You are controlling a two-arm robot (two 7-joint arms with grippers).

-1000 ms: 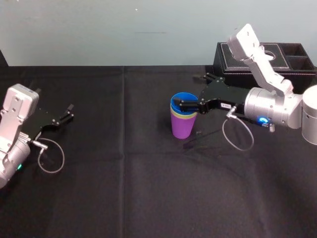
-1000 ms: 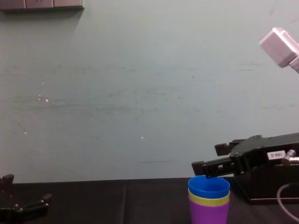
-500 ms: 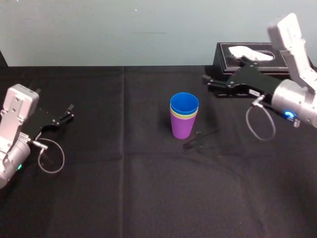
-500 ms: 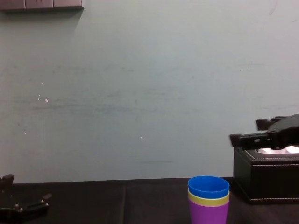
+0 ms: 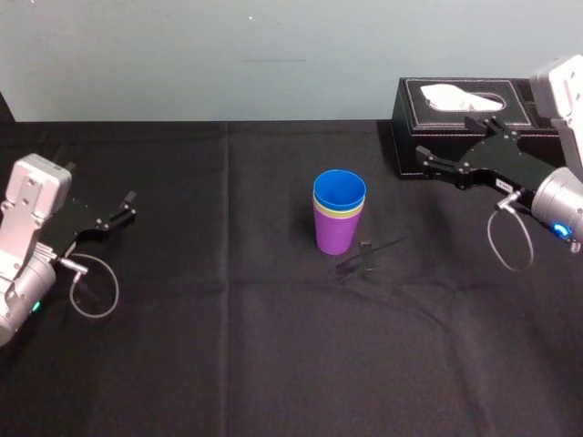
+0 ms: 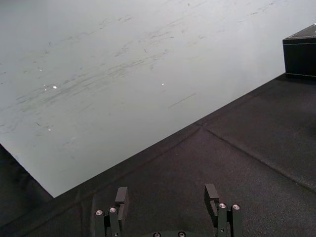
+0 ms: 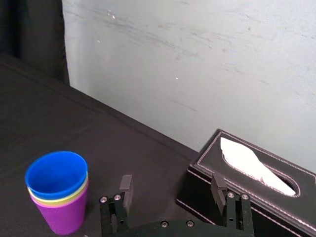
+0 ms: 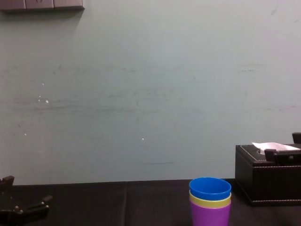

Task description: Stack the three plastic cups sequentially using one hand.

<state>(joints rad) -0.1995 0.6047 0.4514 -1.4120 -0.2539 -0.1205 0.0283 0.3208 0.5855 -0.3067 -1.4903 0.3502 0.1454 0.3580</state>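
The three plastic cups stand nested upright in one stack mid-table: the blue cup (image 5: 339,190) on top, the yellow-green cup (image 5: 338,212) showing as a rim, and the purple cup (image 5: 335,234) at the bottom. The chest view shows the stack (image 8: 210,201) from the side, and the right wrist view shows the stack (image 7: 57,191) too. My right gripper (image 5: 454,138), the hand, hovers open and empty to the right of the stack, in front of the tissue box, apart from the cups. Its fingers (image 7: 126,184) stand wide apart. My left gripper (image 5: 129,206) rests open at the far left.
A black tissue box (image 5: 474,116) with a white tissue sits at the back right, close behind my right gripper (image 8: 283,147). The table is covered by a black cloth (image 5: 228,346). A pale wall rises behind the table's back edge.
My right gripper has drawn back to the right, away from the stack's rim, staying open. The cups have stayed put. The left arm has not moved.
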